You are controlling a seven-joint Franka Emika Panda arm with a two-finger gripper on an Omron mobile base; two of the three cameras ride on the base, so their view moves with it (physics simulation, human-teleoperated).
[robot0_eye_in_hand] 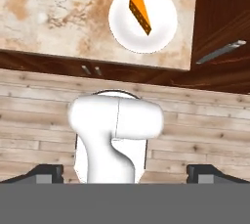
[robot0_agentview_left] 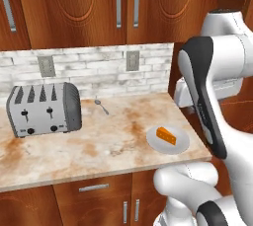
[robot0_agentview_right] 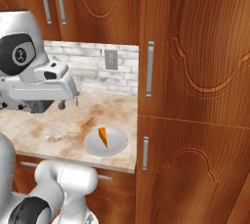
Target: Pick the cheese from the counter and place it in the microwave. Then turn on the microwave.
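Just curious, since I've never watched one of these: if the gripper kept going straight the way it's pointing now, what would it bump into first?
Probably the robot's own white base, and past that the wooden floor. The gripper looks down in front of the counter; the cheese lies off that line.

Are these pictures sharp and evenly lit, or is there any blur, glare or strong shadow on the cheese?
Left base view: even light, no glare, slightly soft; the cheese on its plate casts hardly any shadow. Right base view: the same flat light, the counter mottled but without glare. Hand view: the cheese is crisp and its side face is darker.
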